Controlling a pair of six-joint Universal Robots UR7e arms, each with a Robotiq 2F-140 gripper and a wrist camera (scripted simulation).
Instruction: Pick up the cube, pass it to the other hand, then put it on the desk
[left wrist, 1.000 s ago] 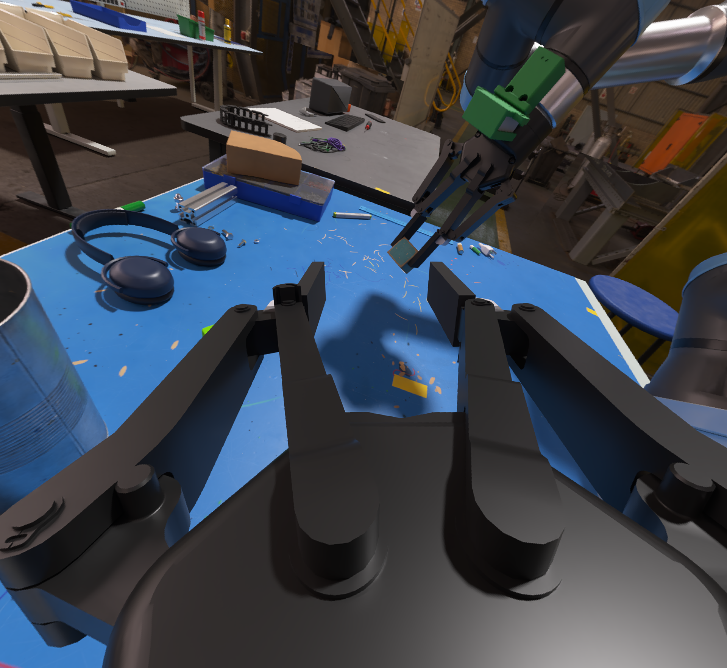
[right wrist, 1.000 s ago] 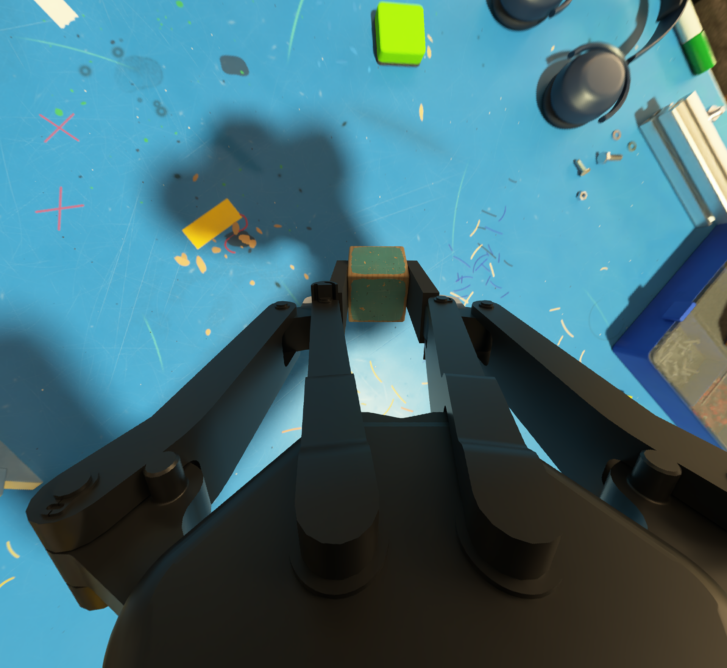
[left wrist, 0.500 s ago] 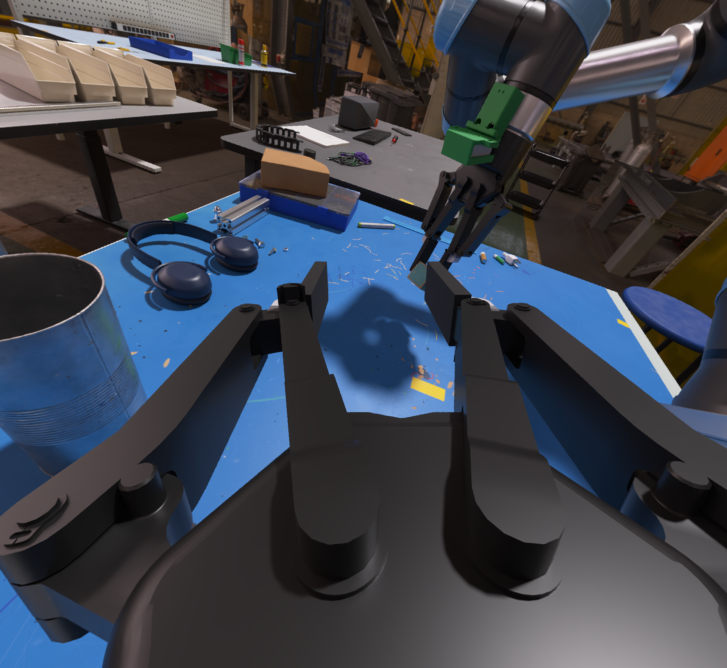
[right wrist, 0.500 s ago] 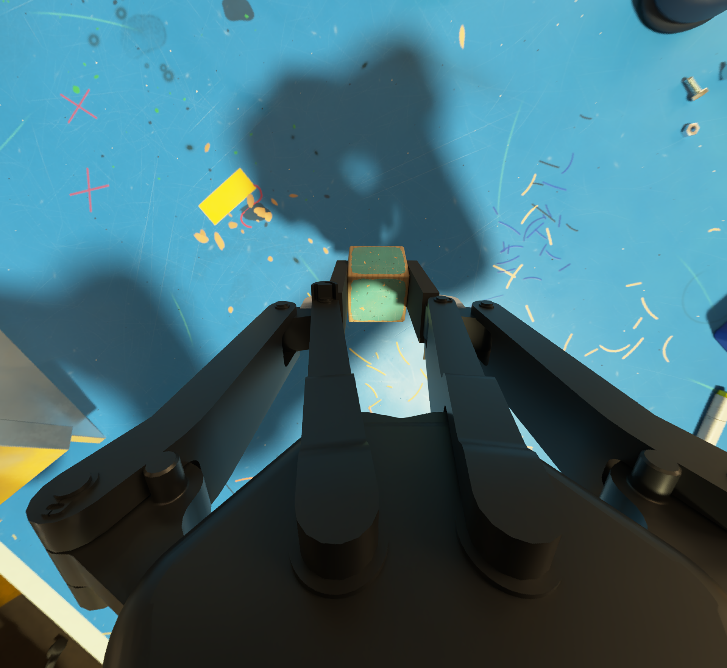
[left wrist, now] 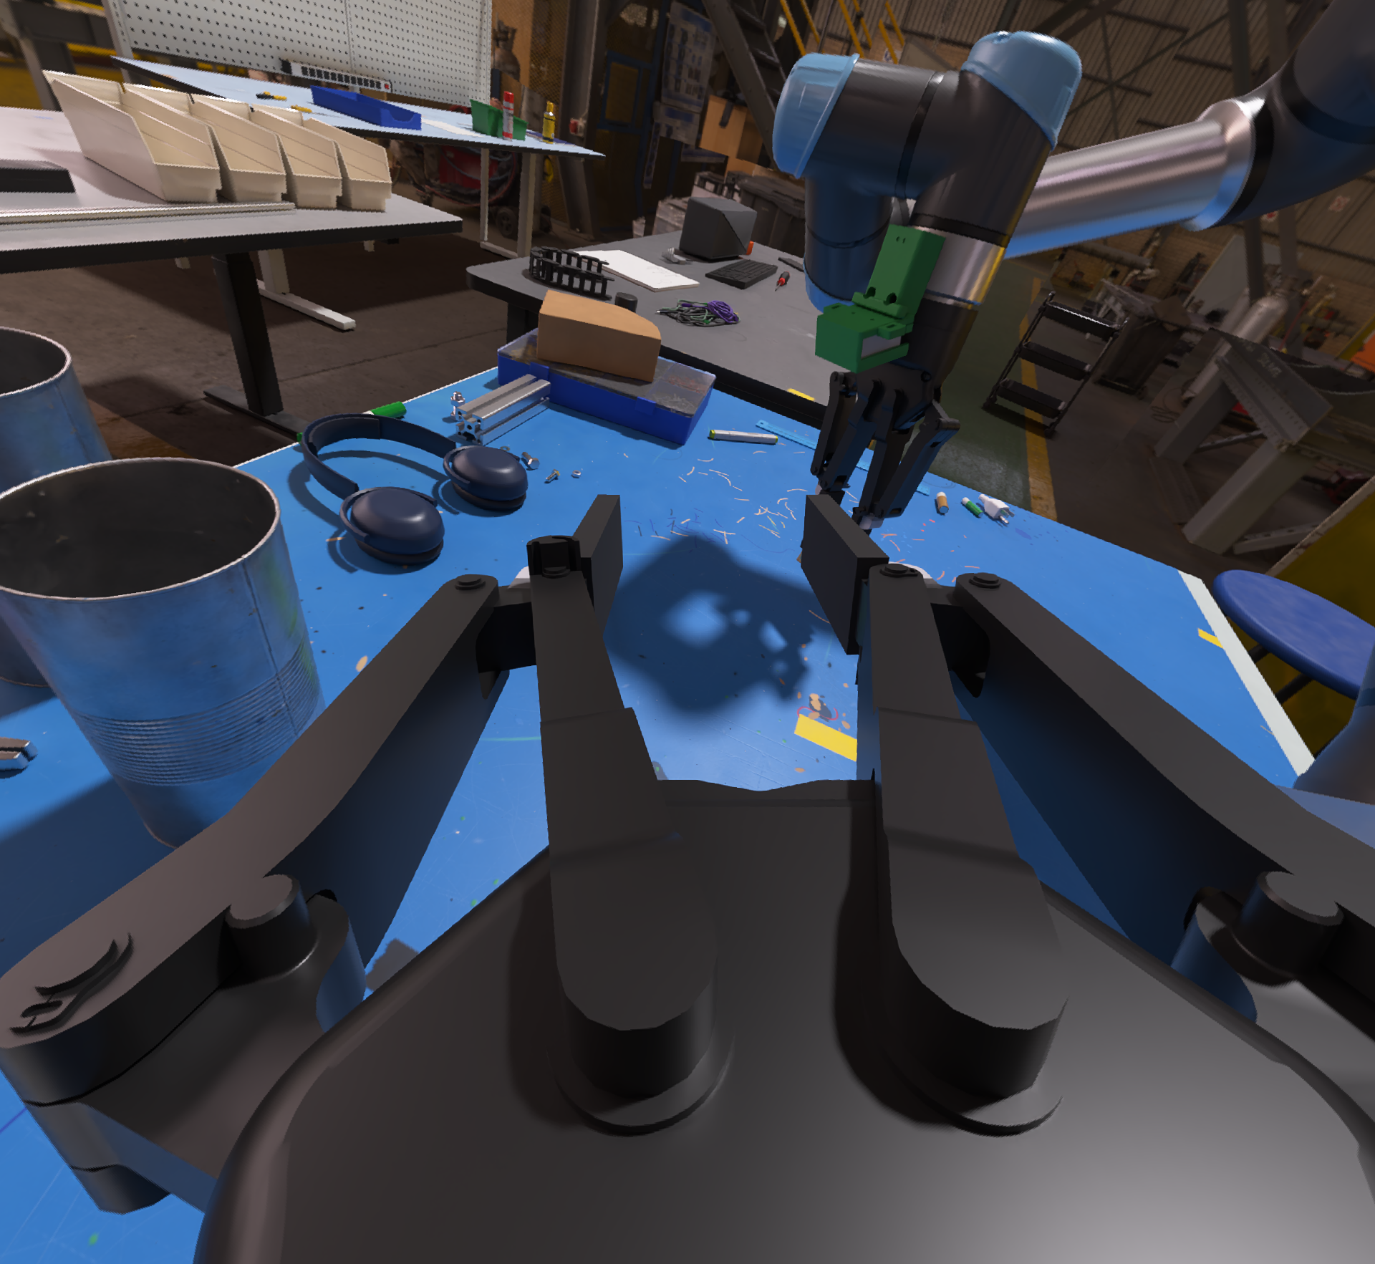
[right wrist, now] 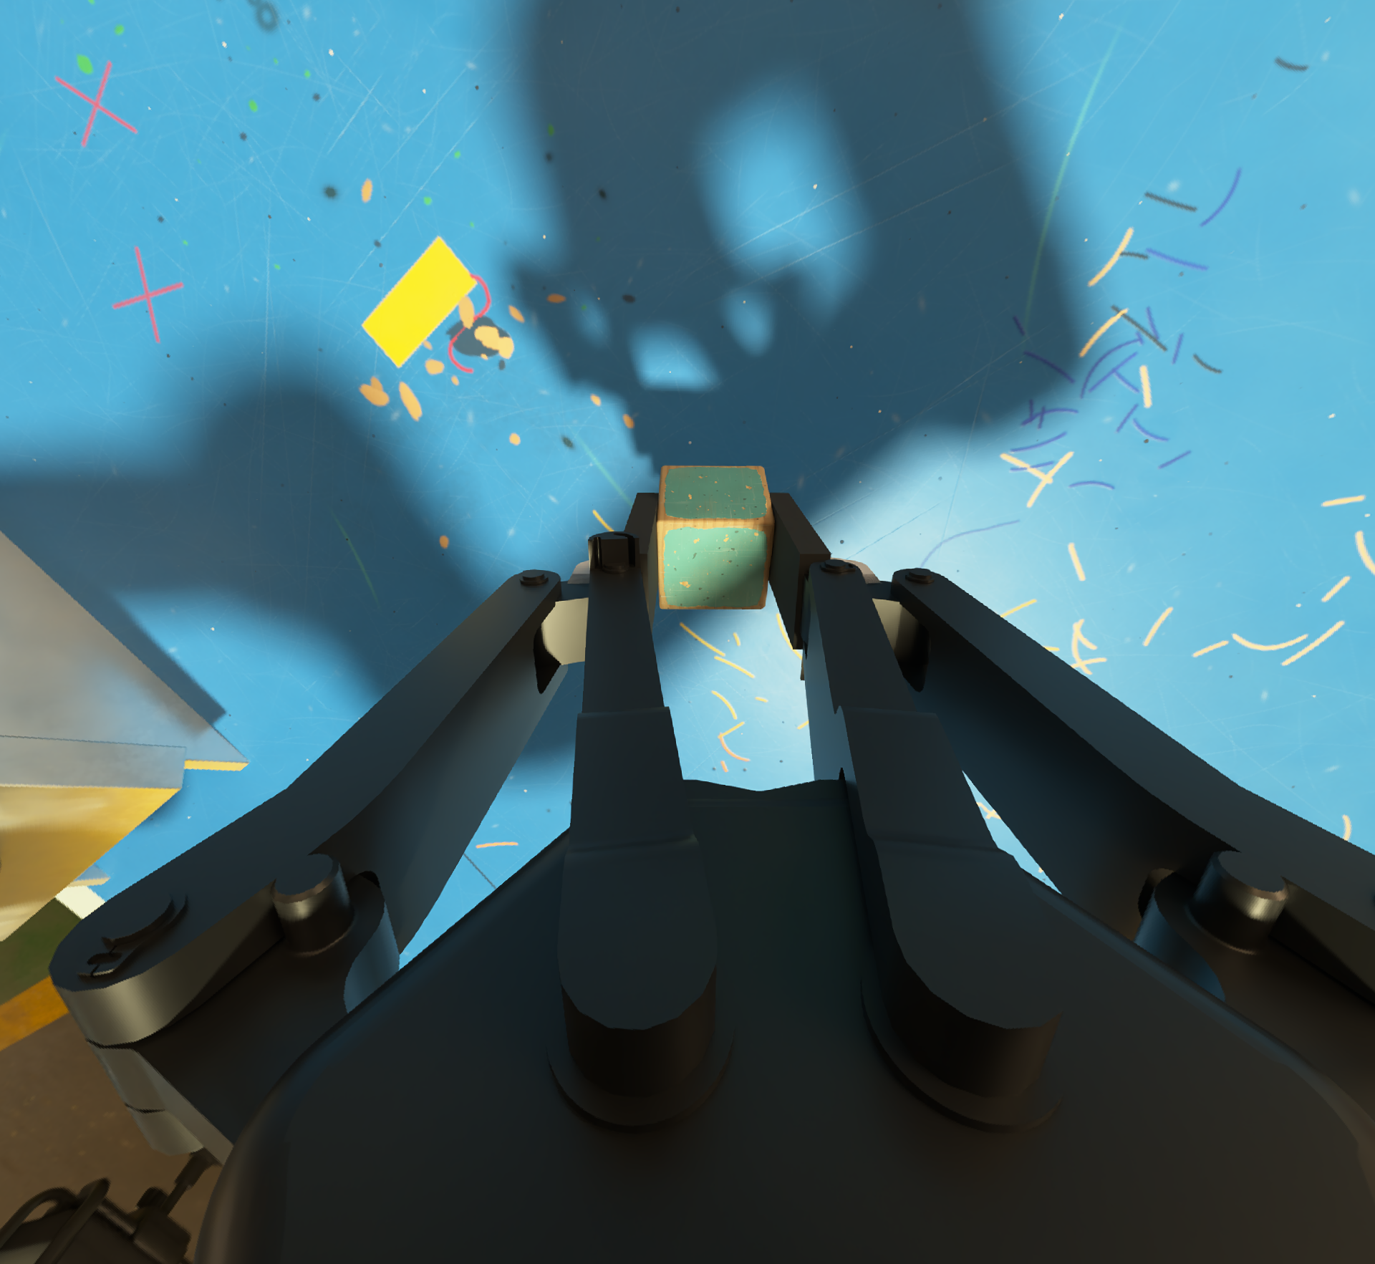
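Cube (right wrist: 713,535): pinched between the two pads of the right end effector (right wrist: 714,544), held clear above the blue counter (right wrist: 223,484), judged so that it can be put down on it.
Left end effector (left wrist: 714,559): spread wide and empty, kept level over the counter, facing the cube.
Yellow tape patch (right wrist: 418,300): lies on the counter near the cube.
Handover: judged already done.

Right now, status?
Right gripper shut on green cube, above blue desk. Left gripper open, empty. Nothing between them.
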